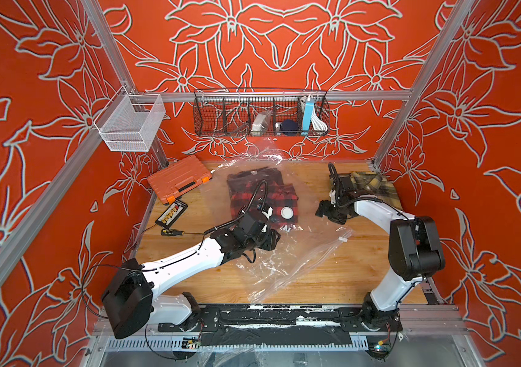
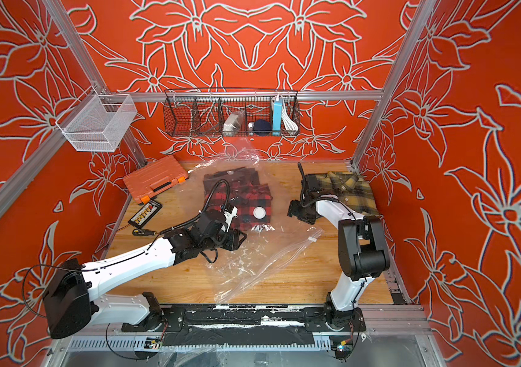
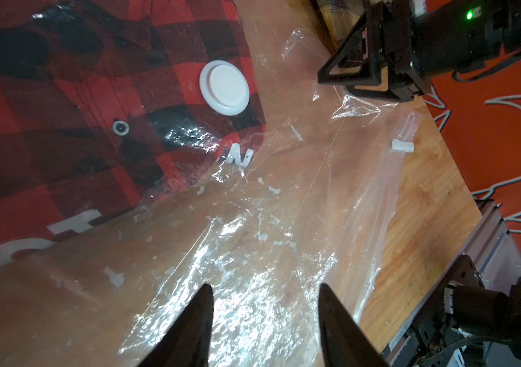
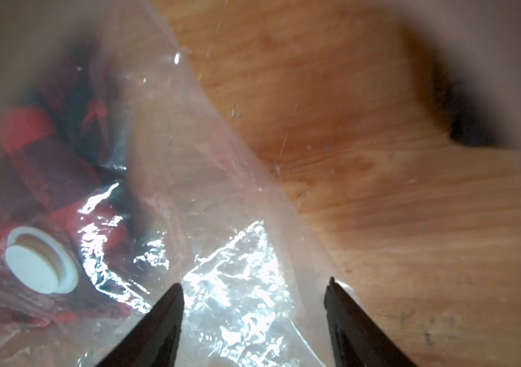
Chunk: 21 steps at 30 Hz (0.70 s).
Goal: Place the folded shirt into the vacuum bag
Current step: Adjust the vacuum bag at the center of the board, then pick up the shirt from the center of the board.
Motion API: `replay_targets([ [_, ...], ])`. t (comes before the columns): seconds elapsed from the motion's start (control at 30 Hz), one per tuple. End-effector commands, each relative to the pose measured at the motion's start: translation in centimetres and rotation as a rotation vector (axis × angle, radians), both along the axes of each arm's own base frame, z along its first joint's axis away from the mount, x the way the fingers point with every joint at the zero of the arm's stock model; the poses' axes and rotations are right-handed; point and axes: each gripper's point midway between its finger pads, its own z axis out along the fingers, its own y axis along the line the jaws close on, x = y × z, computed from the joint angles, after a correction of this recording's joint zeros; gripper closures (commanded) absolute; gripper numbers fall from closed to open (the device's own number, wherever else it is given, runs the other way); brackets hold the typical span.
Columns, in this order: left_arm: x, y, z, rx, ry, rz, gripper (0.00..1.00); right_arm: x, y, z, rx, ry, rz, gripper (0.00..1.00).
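Two sets of jaws stand apart and empty: the left gripper (image 3: 265, 286) over crinkled plastic, the right gripper (image 4: 254, 282) over the bag's edge. The vacuum bag (image 1: 284, 254) sprawls across the table (image 1: 332, 279), with the red plaid shirt (image 1: 253, 193) under its clear film below the valve cap (image 1: 287, 212). A yellow plaid shirt (image 1: 370, 184) lies partly beneath the right arm. An orange case (image 1: 178, 178) and a screwdriver (image 1: 173, 232) sit at the left edge.

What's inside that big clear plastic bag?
A folded red-and-black checked shirt shows through the vacuum bag, beneath its white valve cap. Anything under the shirt is covered.
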Motion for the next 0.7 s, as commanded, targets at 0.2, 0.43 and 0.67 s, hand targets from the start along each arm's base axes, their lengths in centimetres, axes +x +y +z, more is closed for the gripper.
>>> replay_targets([
  [0.2,0.7,-0.8,0.8,0.000,-0.019,-0.011,0.47,-6.3,8.7,1.5,0.230,0.057,0.132,0.33],
  [0.43,0.3,0.1,0.9,0.002,-0.032,0.007,0.47,-4.4,0.4,4.1,-0.089,-0.032,0.022,0.20],
  [0.67,0.4,-1.0,0.9,-0.023,-0.016,-0.019,0.47,1.4,-8.7,5.8,-0.469,-0.088,-0.140,0.13],
])
